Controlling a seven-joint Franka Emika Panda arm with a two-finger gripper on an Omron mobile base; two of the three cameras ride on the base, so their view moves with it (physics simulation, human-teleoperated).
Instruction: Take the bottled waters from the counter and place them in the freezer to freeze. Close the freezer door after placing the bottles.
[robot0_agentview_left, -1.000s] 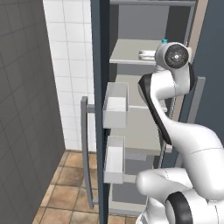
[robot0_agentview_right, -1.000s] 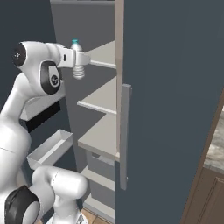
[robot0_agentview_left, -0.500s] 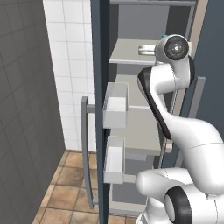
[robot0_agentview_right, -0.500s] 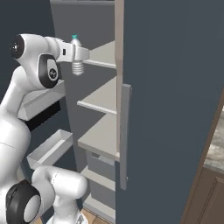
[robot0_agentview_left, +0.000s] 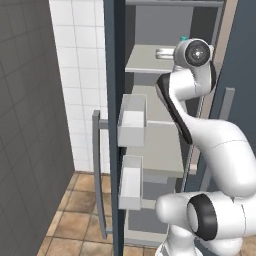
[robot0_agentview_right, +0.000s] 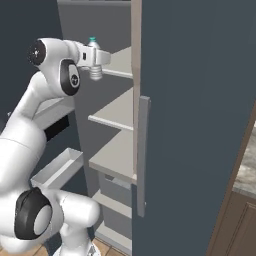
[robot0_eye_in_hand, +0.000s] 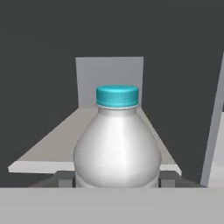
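Observation:
My gripper (robot0_agentview_right: 97, 58) is shut on a small clear bottled water (robot0_eye_in_hand: 116, 144) with a teal cap (robot0_eye_in_hand: 117, 95), held upright. My dark fingertips (robot0_eye_in_hand: 64, 176) clamp its upper body on both sides. In the right base view the bottle (robot0_agentview_right: 95, 73) hangs just in front of the upper pale grey shelf (robot0_agentview_right: 120, 64) of the open freezer (robot0_agentview_right: 102, 15). In the left base view the teal cap (robot0_agentview_left: 184, 38) peeks out behind my wrist. The shelf (robot0_eye_in_hand: 52, 153) lies straight ahead in the hand view. The freezer door (robot0_agentview_left: 113, 100) stands open, seen edge-on.
Two white bins (robot0_agentview_left: 132, 120) (robot0_agentview_left: 131, 182) and a grey bar handle (robot0_agentview_left: 96, 165) hang on the open door. A tall slate panel with its own handle (robot0_agentview_right: 142, 155) stands close on the right. Lower shelves (robot0_agentview_right: 117, 155) lie below. A counter edge (robot0_agentview_right: 247, 172) shows far right.
The arm has lifted the bottle a little and carried it closer to the upper freezer shelf. The grip is unchanged.

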